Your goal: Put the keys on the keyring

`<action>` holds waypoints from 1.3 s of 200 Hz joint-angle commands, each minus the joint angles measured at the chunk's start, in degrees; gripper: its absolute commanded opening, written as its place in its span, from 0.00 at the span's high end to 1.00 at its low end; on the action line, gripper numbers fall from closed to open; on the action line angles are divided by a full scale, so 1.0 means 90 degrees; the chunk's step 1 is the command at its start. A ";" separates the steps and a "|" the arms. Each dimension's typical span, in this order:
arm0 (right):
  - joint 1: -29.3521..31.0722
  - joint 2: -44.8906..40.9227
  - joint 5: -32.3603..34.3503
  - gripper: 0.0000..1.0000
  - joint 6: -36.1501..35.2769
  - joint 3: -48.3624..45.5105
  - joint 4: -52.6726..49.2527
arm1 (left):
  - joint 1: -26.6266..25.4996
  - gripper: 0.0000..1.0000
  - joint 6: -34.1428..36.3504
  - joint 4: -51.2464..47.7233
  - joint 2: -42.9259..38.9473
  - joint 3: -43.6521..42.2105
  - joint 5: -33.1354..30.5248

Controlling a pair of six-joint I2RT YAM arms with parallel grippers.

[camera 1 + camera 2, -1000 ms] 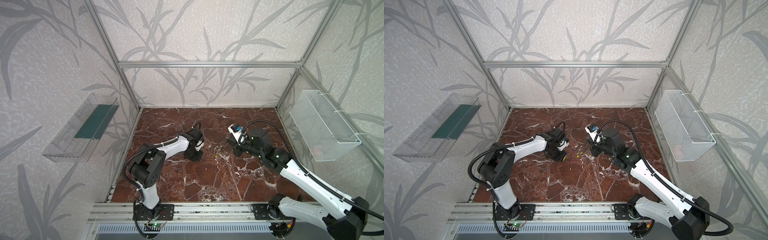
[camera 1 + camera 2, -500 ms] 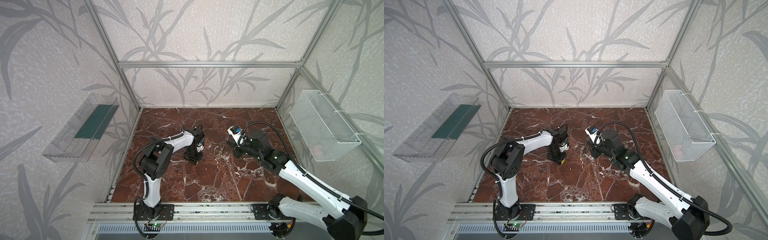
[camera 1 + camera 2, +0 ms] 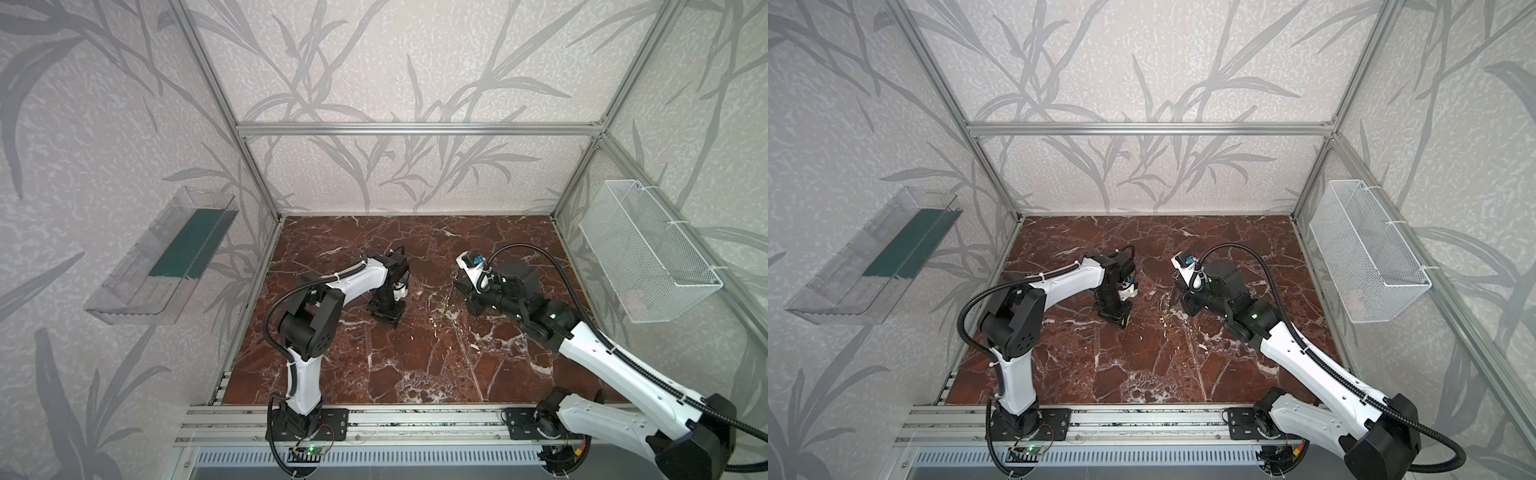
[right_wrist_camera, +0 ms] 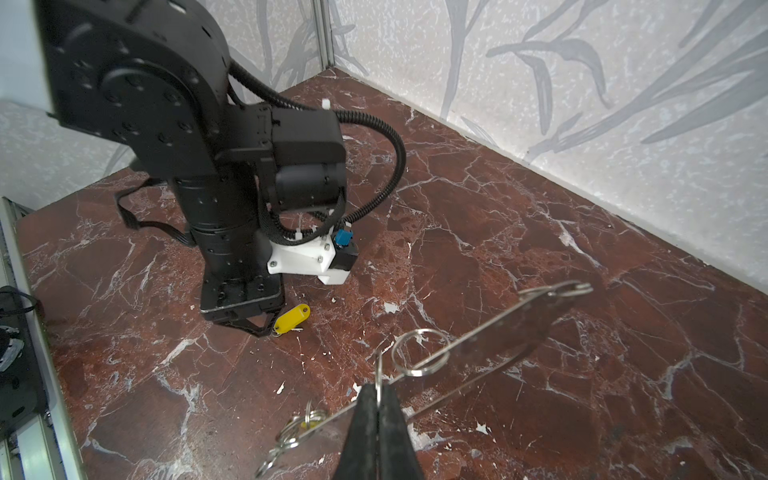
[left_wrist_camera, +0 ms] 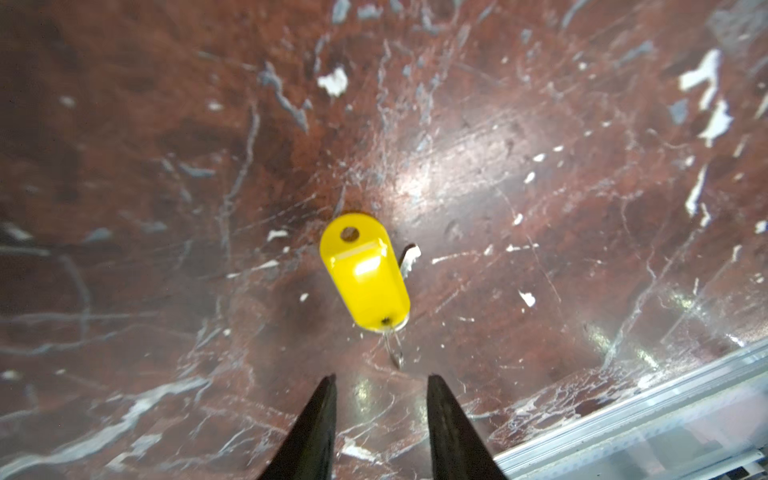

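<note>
The left hand (image 5: 380, 378) points down at the red marble tabletop (image 5: 540, 166). Its two black fingers (image 5: 322, 419) stand a moderate way apart, and nothing is between them. One yellow key (image 5: 365, 274) lies flat on the tabletop just in front of the fingertips. Its small metal loop (image 5: 395, 349) is turned toward the hand, and the fingers do not touch it. The right wrist view shows the same key (image 4: 292, 318) lying at the foot of the left hand (image 4: 259, 326).

The right hand (image 4: 378, 390) is fully closed and pinches the keyring (image 4: 507, 332) at its thin edge. The grey metal plate reaches away from the fingers over the tabletop, and one large wire ring (image 4: 422, 352) hangs on it close to the grip. More small rings (image 4: 291, 432) hang at the near end, with a bit of yellow among them. I cannot tell what this yellow piece is.

In both top views the two hands (image 3: 388, 316) (image 3: 1177, 291) are well apart near the middle of the tabletop.
</note>
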 commanded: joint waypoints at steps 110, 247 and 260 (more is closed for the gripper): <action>-0.0021 0.0336 -0.0205 1.00 0.0089 0.0594 0.0089 | 0.0303 0.55 -0.1471 0.3433 -0.2850 -0.2368 -0.0600; -0.0007 0.0503 -0.0229 1.00 0.0196 0.0822 -0.0077 | -0.0802 0.68 -0.2301 0.6319 -0.3295 -0.5022 -0.1477; -0.0001 0.0513 -0.0240 1.00 0.0221 0.0839 -0.0077 | -0.0819 0.70 -0.2269 0.6326 -0.3289 -0.5064 -0.1541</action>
